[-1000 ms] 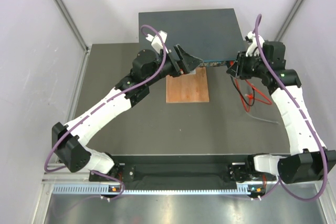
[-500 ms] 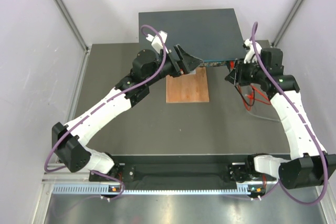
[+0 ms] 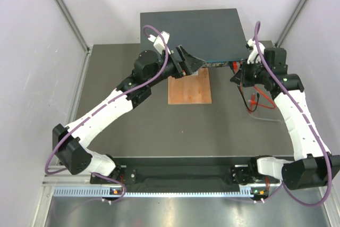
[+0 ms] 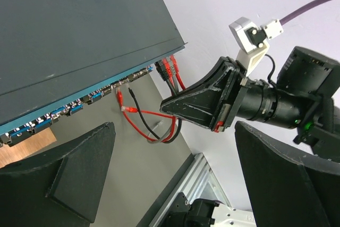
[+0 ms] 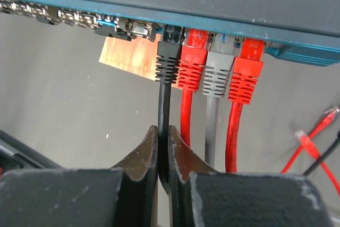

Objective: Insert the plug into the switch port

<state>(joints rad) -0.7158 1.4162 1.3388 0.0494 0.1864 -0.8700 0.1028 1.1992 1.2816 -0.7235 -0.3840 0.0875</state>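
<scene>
The switch (image 3: 191, 30) lies flat at the far edge of the surface (image 3: 159, 126), with its thin teal front face turned toward the arms. In the right wrist view, four plugs stand side by side in ports near the right end of that face. From left to right they are a black plug (image 5: 168, 57), a red plug (image 5: 192, 62), a grey plug (image 5: 217, 73) and a second red plug (image 5: 246, 78). The black plug appears seated in its port.

The right claw (image 5: 163, 131) is just in front of it, its two fingers pressed together on the black cable (image 5: 163, 104) a little below the plug's ribbed boot.

The left claw (image 3: 195, 65) hangs near the middle of the switch's front, above the far edge of a wooden board (image 3: 189, 89). Its fingers are spread wide apart and hold nothing.

Loose red cables (image 3: 255, 99) lie on the surface under the right arm, near the right end of the switch.
</scene>
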